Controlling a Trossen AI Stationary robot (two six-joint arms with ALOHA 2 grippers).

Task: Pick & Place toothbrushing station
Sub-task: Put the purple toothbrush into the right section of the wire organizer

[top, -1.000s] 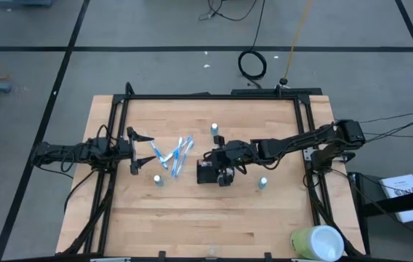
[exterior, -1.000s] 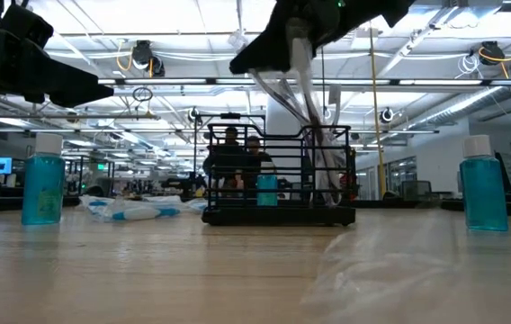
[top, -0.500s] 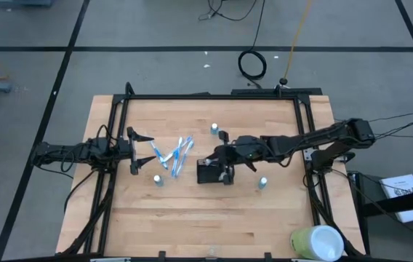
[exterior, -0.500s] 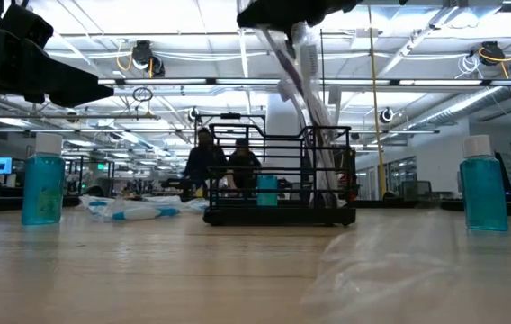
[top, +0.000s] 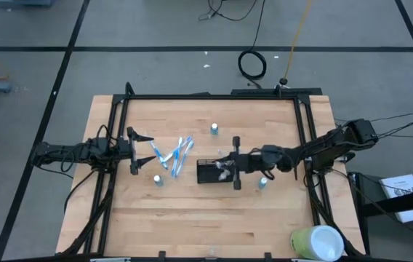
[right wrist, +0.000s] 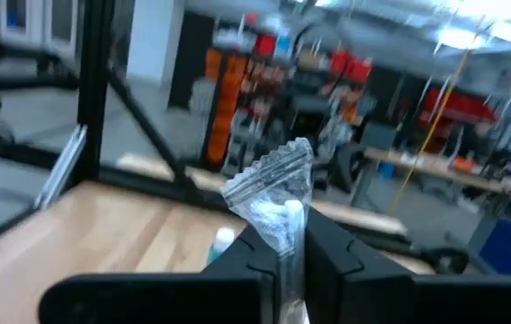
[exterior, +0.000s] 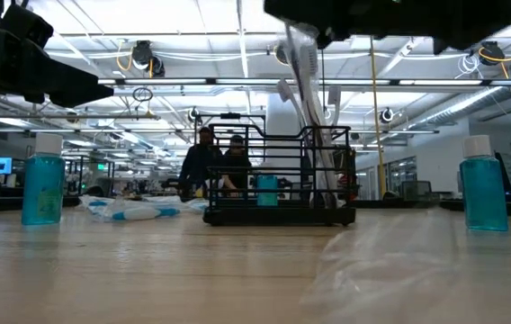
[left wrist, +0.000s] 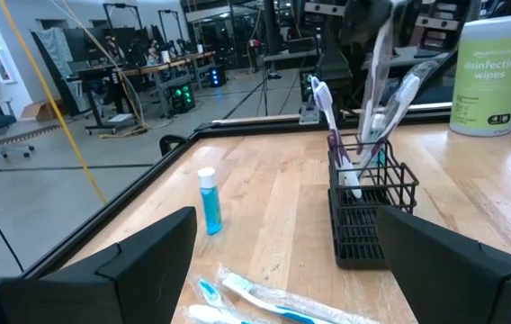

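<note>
Right claw (top: 230, 169): pinched tight on the crinkled end of a clear-wrapped toothbrush (right wrist: 275, 200), just above the station's right end.
Left claw (top: 139, 152): spread wide, empty, waiting at the bench's (top: 192, 218) left edge, well apart.
Toothbrushing station (top: 210, 172): mid-bench, directly under the right claw; long axis left-right.
Look: low black wire box with upright brushes.

Bright overhead light — blurred backgrounds

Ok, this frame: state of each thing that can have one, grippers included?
left gripper: open, empty, beside the pile.
right gripper: shut on wrapped toothbrush.
toothbrushing station: upright, toothbrushes standing inside.
loose wrapped toothbrushes: lying flat.
blue bottles: upright, capped.
</note>
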